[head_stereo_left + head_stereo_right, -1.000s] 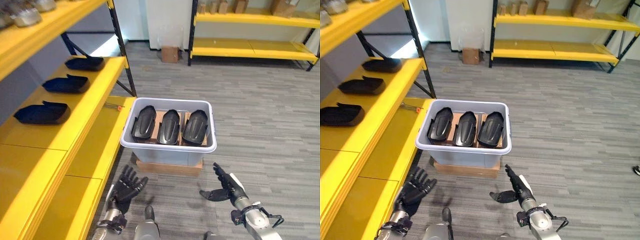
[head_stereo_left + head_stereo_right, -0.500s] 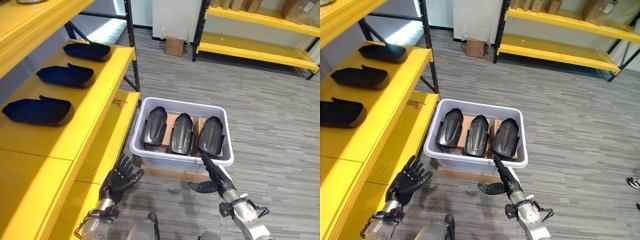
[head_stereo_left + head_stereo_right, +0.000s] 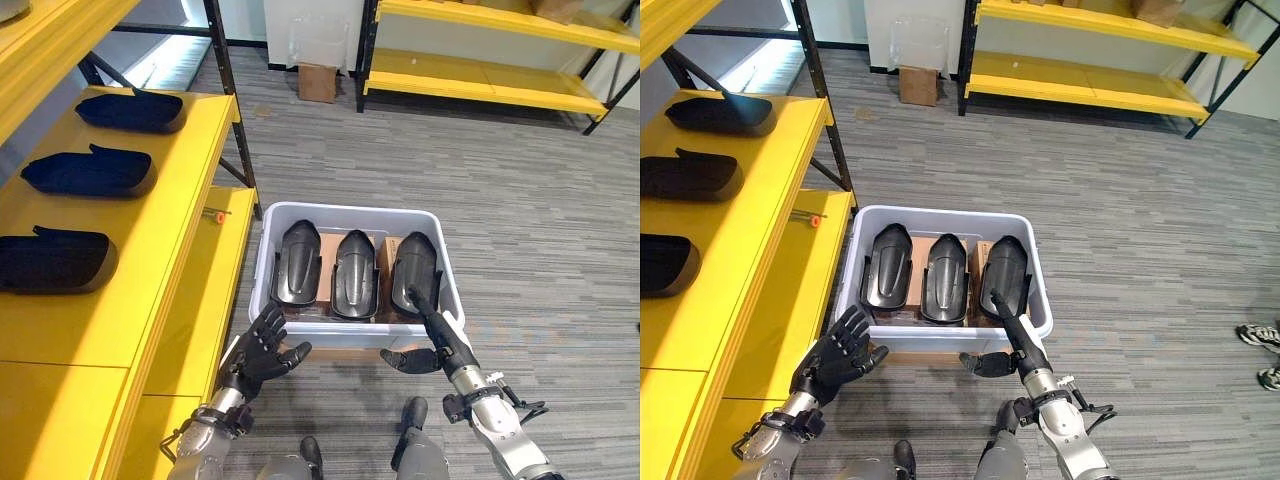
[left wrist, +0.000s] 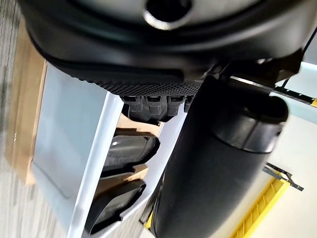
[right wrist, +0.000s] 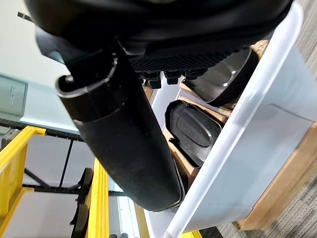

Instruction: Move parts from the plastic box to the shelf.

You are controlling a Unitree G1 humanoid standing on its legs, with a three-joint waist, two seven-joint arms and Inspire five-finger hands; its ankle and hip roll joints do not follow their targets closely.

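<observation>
A pale grey plastic box [image 3: 352,211] stands on the floor and holds three black moulded parts side by side: left [image 3: 298,262], middle [image 3: 354,273], right [image 3: 414,268]. My left hand [image 3: 262,345] is open with spread fingers by the box's near left corner. At the near right rim my right hand [image 3: 437,332] is also open, its straight fingers reaching over the rim toward the right part. Both hands are empty. To the left, the yellow shelf [image 3: 180,190] carries three more black parts [image 3: 130,110], [image 3: 88,172], [image 3: 50,262]. The right wrist view looks past the box rim [image 5: 257,99] at a part [image 5: 195,126].
The box rests on a flat brown base [image 3: 330,352]. A lower yellow shelf level [image 3: 205,290] runs beside the box, with a small orange-tipped item [image 3: 218,214] on it. A cardboard carton [image 3: 317,82] and another yellow rack [image 3: 480,75] stand at the back. A person's shoes [image 3: 1260,340] are at the far right.
The camera has shifted, and the box now lies closer below me. Both hands have come forward from the open floor to the box's near wall, the right one over the rim.
</observation>
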